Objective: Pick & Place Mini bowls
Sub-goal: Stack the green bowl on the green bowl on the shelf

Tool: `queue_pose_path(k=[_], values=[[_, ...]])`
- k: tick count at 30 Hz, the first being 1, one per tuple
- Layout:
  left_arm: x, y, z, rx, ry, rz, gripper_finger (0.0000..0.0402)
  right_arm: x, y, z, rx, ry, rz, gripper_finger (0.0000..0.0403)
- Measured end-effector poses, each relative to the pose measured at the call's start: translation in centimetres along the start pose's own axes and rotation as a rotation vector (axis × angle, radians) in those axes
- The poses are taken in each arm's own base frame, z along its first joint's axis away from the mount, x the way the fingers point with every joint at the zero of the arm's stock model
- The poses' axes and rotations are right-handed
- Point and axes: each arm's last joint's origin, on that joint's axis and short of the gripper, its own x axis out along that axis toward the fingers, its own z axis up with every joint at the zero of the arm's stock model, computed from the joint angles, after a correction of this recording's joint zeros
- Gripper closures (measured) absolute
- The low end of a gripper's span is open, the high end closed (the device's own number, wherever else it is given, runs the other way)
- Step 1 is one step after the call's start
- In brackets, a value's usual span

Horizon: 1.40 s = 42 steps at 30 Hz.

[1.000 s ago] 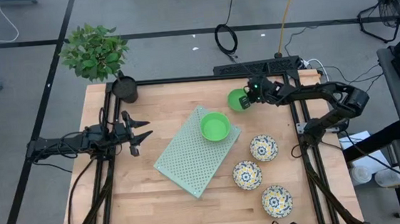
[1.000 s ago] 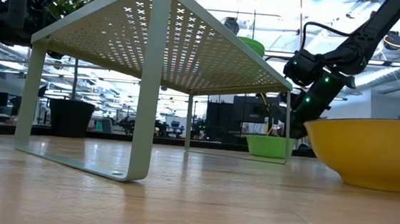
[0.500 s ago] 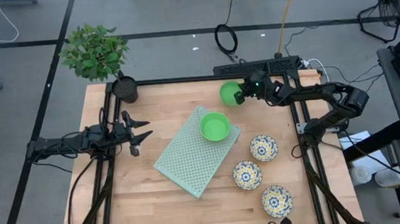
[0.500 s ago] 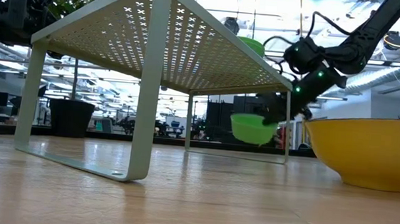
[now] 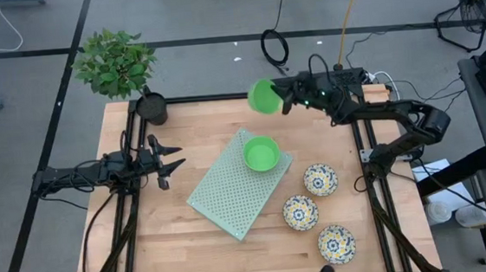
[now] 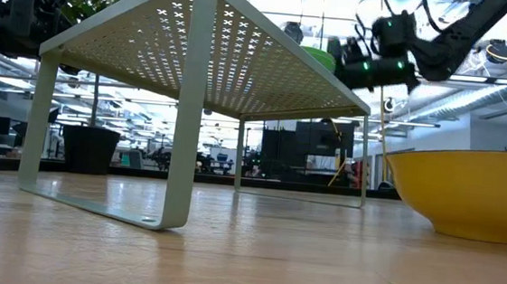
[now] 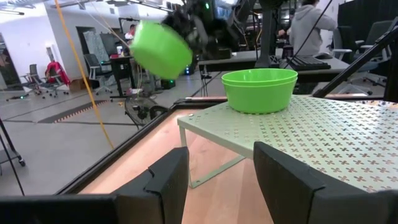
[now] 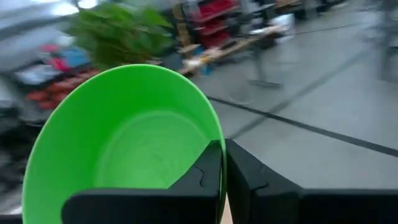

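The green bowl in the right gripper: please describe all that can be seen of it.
The green bowl is plain bright green, round and smooth, plastic-looking and empty. The right gripper pinches its rim and holds it in the air, tilted on its side, above the table's far edge. It touches nothing but the gripper.

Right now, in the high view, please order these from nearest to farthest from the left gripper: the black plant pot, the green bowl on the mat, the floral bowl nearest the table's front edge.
Measured from the left gripper, at the table's left side:
1. Black plant pot, at the back-left corner.
2. Green bowl on the mat, mid-table on the perforated mat.
3. Front floral bowl, near the front-right corner.
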Motion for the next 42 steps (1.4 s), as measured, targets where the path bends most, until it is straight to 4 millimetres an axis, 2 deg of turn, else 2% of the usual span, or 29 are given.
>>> queue_pose_path(k=[4, 7, 10, 13, 17, 21, 25, 34, 42], values=[[0.0, 0.0, 0.0, 0.0, 0.0, 0.0, 0.022, 2.0, 2.7, 2.7, 0.015, 0.114, 0.157, 0.0403], [0.0, 0.0, 0.0, 0.0, 0.0, 0.0, 0.022, 3.3, 5.7, 4.9, -0.062, 0.241, 0.194, 0.0403], [0.0, 0.0, 0.0, 0.0, 0.0, 0.0, 0.022, 3.6, 9.1, 6.7, -0.154, 0.374, 0.196, 0.0403], [0.0, 0.0, 0.0, 0.0, 0.0, 0.0, 0.022, 3.1, 11.8, 7.4, -0.21, 0.5, 0.19, 0.0403], [0.0, 0.0, 0.0, 0.0, 0.0, 0.0, 0.022, 2.4, 14.0, 6.6, -0.221, 0.605, 0.22, 0.0403], [0.0, 0.0, 0.0, 0.0, 0.0, 0.0, 0.022, 1.8, 15.0, 5.4, -0.217, 0.698, 0.229, 0.0403], [0.0, 0.0, 0.0, 0.0, 0.0, 0.0, 0.022, 1.6, 15.4, 4.5, -0.255, 0.701, 0.17, 0.0403], [0.0, 0.0, 0.0, 0.0, 0.0, 0.0, 0.022, 1.3, 14.6, 2.2, -0.26, 0.772, 0.141, 0.0403], [0.0, 0.0, 0.0, 0.0, 0.0, 0.0, 0.022, 1.4, 14.3, 1.2, -0.238, 0.763, 0.135, 0.0403]])
